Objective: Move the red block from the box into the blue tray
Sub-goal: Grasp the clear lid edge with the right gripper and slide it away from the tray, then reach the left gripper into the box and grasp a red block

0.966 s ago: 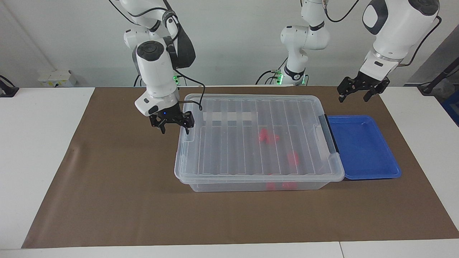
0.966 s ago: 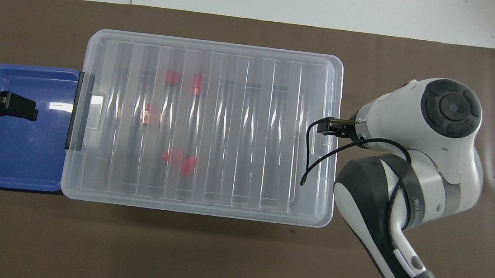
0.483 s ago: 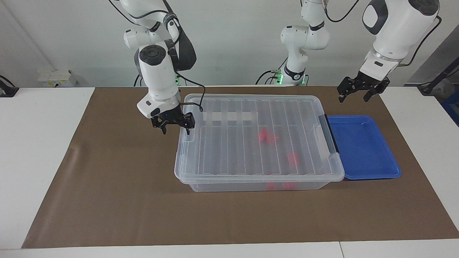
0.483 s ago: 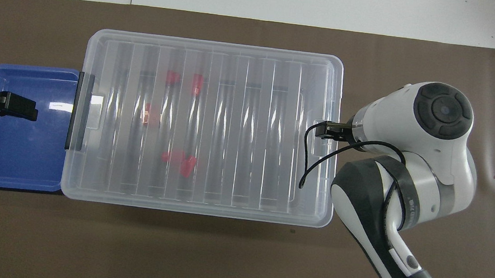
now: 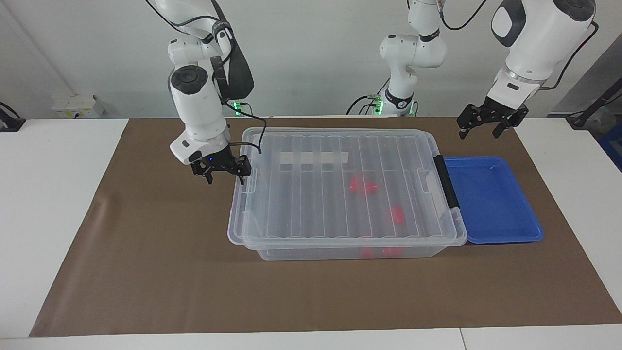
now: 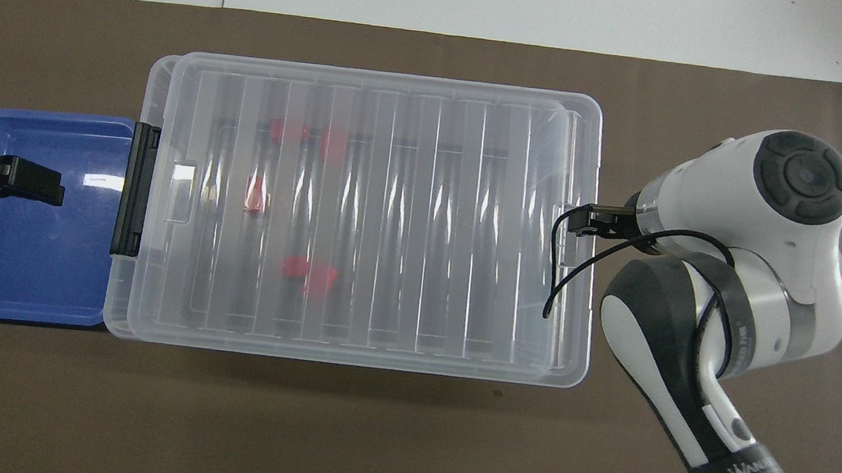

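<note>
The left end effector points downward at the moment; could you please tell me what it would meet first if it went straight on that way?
Most likely the blue tray: the left end effector hangs open over it, with nothing between them, though depth is uncertain.

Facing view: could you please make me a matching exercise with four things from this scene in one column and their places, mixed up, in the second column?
Things
1. red blocks
2. blue tray
3. left gripper
4. right gripper

Places
A. at the lid edge, at the right arm's end of the box
B. inside the box, under the clear lid
C. in the air over the blue tray
D. on the table, beside the box's black latch

Pairs: 1-B, 2-D, 3-C, 4-A
</note>
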Available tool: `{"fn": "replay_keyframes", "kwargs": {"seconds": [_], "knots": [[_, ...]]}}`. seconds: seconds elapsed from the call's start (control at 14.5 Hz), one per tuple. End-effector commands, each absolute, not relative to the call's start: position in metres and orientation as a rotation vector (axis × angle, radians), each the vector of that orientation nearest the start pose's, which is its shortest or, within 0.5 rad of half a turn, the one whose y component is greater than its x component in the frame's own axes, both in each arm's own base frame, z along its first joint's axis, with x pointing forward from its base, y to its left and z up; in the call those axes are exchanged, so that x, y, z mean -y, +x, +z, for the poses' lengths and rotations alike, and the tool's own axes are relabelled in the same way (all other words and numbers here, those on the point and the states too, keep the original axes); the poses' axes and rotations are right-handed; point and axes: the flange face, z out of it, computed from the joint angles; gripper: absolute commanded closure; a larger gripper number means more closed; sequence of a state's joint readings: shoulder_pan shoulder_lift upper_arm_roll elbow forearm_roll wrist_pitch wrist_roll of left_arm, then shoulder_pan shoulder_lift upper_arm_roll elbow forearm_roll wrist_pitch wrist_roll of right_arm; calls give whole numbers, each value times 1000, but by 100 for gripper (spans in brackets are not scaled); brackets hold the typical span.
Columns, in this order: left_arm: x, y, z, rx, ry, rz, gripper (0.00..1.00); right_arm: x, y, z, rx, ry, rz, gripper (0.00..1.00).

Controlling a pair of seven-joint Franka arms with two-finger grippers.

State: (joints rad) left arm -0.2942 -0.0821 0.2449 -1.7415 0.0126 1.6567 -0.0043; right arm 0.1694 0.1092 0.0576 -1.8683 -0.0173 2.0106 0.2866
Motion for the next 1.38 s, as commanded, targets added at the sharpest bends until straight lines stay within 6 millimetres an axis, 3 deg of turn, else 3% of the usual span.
{"fn": "replay_keyframes", "kwargs": {"seconds": [0.0, 0.21, 0.34, 0.55, 0.83, 0.97, 1.17, 1.31], "knots": [[21, 528, 598, -49, -3161, 11, 0, -99, 576, 459, -13, -3141, -15, 2], [40, 529, 602, 111, -3159, -22, 0, -61, 580, 458, 62, -3143, 4, 2], [75, 531, 604, 291, -3152, -88, 0, -33, 581, 457, 115, -3141, 14, 1], [106, 532, 603, 599, -3133, -181, 0, -1, 582, 458, 133, -3134, 16, 0], [138, 534, 586, 559, -3138, -214, 0, 21, 581, 458, 130, -3134, 23, 0], [163, 541, 555, 490, -3133, -200, 0, 28, 579, 458, 147, -3132, 37, 0], [192, 557, 497, 374, -3083, -183, 0, 53, 577, 460, 190, -3129, 35, 0], [191, 558, 468, 350, -3091, -196, 0, 62, 576, 460, 202, -3128, 32, 0]]}}
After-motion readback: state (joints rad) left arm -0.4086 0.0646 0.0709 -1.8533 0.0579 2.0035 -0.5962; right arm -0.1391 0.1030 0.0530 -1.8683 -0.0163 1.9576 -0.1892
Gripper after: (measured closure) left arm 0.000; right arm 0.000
